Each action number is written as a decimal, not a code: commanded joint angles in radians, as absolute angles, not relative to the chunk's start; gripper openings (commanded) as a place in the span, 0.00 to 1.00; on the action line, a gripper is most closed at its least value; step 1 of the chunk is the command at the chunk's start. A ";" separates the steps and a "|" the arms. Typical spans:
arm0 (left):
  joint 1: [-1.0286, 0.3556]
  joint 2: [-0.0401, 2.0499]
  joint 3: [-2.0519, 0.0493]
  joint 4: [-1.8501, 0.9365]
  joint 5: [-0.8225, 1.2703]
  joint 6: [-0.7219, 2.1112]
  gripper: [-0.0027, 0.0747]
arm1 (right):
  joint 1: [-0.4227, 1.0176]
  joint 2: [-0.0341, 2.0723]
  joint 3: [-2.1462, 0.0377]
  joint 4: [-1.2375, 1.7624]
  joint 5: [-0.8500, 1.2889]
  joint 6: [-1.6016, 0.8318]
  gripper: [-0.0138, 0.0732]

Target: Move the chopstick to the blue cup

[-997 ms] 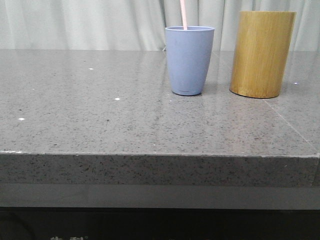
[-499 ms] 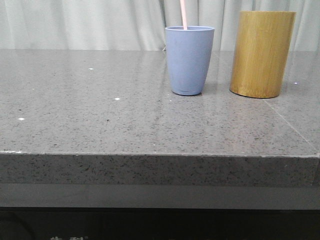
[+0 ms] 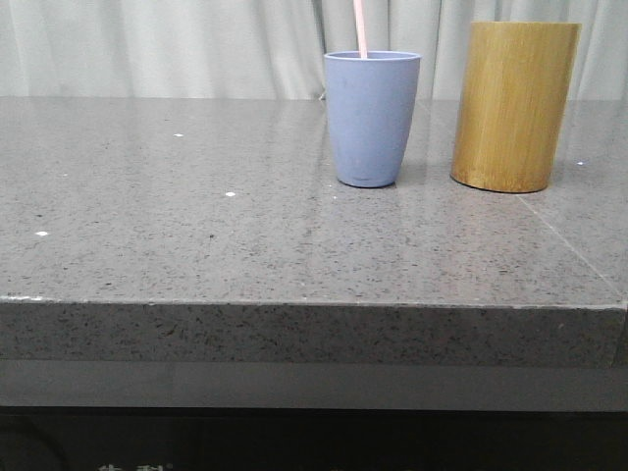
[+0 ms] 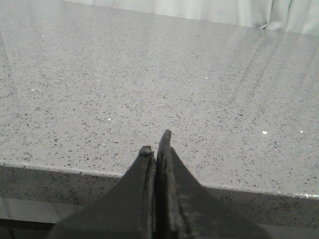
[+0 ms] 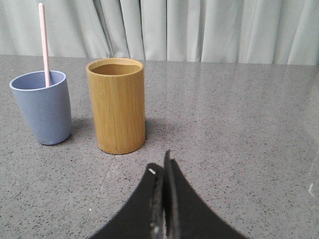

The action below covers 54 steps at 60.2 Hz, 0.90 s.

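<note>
Chopstick (image 3: pixel 359 27) stands in blue cup (image 3: pixel 371 118), upper part sticking out above rim, leaning slightly. Cup upright on grey stone table (image 3: pixel 196 226), bamboo cylinder (image 3: pixel 512 106) just beside it, not touching. Your left gripper (image 4: pixel 157 144): fingers pressed together, holding nothing, over table's near edge. Right gripper (image 5: pixel 162 169): fingers closed, empty, near bamboo cylinder, apart from it.

A: Where does the front camera sit?
B: Low, near the table (image 3: pixel 196 245) front edge, facing forward toward the curtain (image 3: pixel 147 49).
A: The wrist cameras?
B: Both look forward over their shut fingertips. The right one sees the blue cup (image 5: pixel 42 107) at ten o'clock beside the bamboo cylinder (image 5: pixel 117 104); the front view shares both.
</note>
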<state>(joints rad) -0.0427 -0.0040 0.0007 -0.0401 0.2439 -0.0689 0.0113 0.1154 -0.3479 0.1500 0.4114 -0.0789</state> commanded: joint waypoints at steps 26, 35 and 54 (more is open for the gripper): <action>-0.038 -0.031 0.007 -0.050 0.157 -0.076 0.01 | 0.032 0.036 -0.041 0.153 0.113 -0.081 0.08; -0.038 -0.031 0.007 -0.050 0.157 -0.076 0.01 | 0.030 -0.033 0.025 0.155 0.118 -0.081 0.08; -0.038 -0.029 0.007 -0.050 0.157 -0.076 0.01 | 0.030 -0.031 0.023 0.156 0.137 -0.081 0.08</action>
